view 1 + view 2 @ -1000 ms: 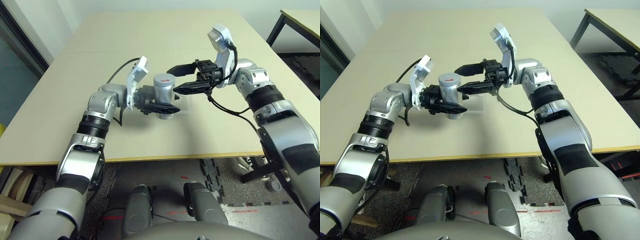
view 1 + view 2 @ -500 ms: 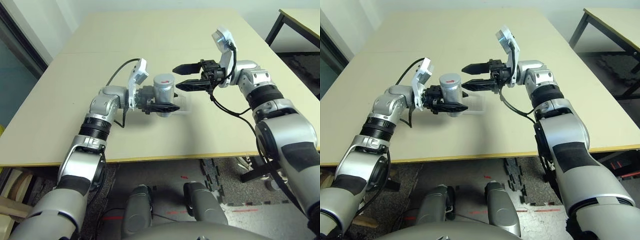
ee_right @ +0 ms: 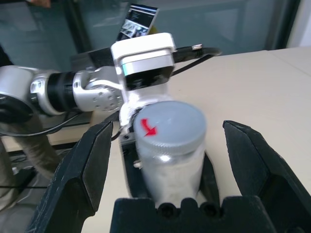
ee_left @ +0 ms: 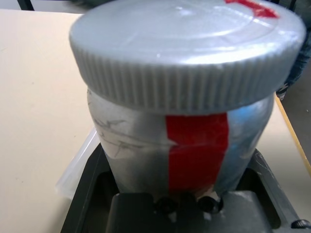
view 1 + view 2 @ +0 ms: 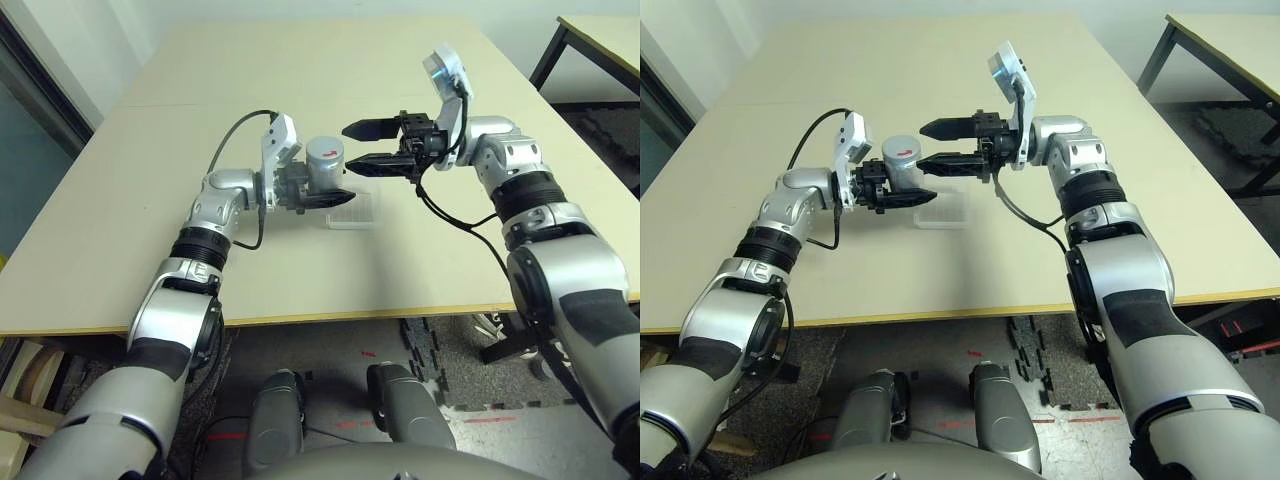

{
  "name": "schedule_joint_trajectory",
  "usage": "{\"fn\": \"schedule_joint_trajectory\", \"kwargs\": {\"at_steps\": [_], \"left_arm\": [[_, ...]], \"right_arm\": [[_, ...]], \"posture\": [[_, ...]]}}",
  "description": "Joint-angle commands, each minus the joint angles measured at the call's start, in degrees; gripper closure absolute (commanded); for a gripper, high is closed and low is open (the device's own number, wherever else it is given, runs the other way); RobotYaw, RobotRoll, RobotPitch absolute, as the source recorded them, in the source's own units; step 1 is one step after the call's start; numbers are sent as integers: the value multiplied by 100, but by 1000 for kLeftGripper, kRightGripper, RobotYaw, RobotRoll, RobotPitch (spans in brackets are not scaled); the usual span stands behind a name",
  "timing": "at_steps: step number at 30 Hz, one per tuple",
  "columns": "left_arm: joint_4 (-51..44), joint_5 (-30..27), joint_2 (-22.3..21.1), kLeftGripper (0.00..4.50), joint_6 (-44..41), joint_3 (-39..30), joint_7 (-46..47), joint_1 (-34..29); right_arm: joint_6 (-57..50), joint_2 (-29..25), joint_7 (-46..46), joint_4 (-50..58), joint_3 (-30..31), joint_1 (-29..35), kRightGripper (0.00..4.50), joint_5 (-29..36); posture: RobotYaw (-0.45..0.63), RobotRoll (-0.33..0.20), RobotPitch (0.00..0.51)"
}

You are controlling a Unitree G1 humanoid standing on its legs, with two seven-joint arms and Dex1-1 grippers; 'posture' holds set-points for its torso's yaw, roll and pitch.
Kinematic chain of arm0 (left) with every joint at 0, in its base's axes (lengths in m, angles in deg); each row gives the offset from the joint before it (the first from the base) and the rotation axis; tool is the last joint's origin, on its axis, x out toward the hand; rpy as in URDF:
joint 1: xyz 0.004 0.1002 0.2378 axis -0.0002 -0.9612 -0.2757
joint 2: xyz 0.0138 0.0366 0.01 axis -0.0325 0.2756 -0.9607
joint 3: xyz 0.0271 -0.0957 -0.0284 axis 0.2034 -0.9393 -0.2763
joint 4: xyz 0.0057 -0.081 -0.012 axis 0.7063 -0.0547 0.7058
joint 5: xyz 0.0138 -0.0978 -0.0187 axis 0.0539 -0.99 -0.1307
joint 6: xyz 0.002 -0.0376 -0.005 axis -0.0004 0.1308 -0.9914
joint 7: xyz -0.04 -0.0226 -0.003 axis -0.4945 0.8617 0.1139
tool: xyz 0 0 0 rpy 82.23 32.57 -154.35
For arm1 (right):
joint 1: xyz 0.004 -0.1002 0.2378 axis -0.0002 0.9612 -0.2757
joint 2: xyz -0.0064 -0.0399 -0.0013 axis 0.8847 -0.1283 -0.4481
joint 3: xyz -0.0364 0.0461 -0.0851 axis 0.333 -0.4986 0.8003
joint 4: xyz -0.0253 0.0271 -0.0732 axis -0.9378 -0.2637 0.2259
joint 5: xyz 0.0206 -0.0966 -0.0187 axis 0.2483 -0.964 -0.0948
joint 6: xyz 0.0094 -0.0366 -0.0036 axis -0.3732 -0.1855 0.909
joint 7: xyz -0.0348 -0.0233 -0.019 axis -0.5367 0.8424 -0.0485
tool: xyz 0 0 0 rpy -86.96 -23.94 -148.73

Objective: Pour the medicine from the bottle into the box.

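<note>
Left claw: my left claw (image 5: 322, 196) is squeezed tight on the bottle (image 5: 324, 168), low on its sides.
Bottle: I see it upright above the table (image 5: 420, 255), and its ridged grey cap (image 4: 187, 51) is on. A red stripe (image 4: 197, 148) runs down its label.
Right claw: my right claw (image 5: 361, 146) is wide open and holds nothing. Its fingers are just short of the cap, not touching it.
Box: the clear box (image 5: 354, 210) sits on the table, just beside the bottle and lower down.
Medicine: I cannot see any pills.
</note>
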Motion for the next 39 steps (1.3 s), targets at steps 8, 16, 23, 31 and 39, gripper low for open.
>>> {"fn": "schedule_joint_trajectory", "kwargs": {"at_steps": [8, 16, 23, 31, 39], "left_arm": [[39, 126, 37, 1785, 56, -1, 28, 139], [6, 116, 77, 1785, 12, -3, 37, 137], [-51, 94, 84, 1785, -34, -2, 42, 119], [-347, -12, 34, 1785, -254, 4, -158, -18], [-524, -47, -47, 1785, -383, -36, -245, -116]], "right_arm": [[127, 231, 311, 58, -135, 1, 0, -184], [131, 381, 369, 60, -189, -19, 0, -235], [175, 462, 423, 32, -192, -49, 0, -276], [263, 400, 559, -250, -237, -91, 0, -358], [377, 211, 553, -530, -282, -100, 0, -465]], "posture": [[-190, 0, 83], [-190, 0, 84], [-185, 0, 85], [-185, 0, 85], [-177, 0, 78]]}}
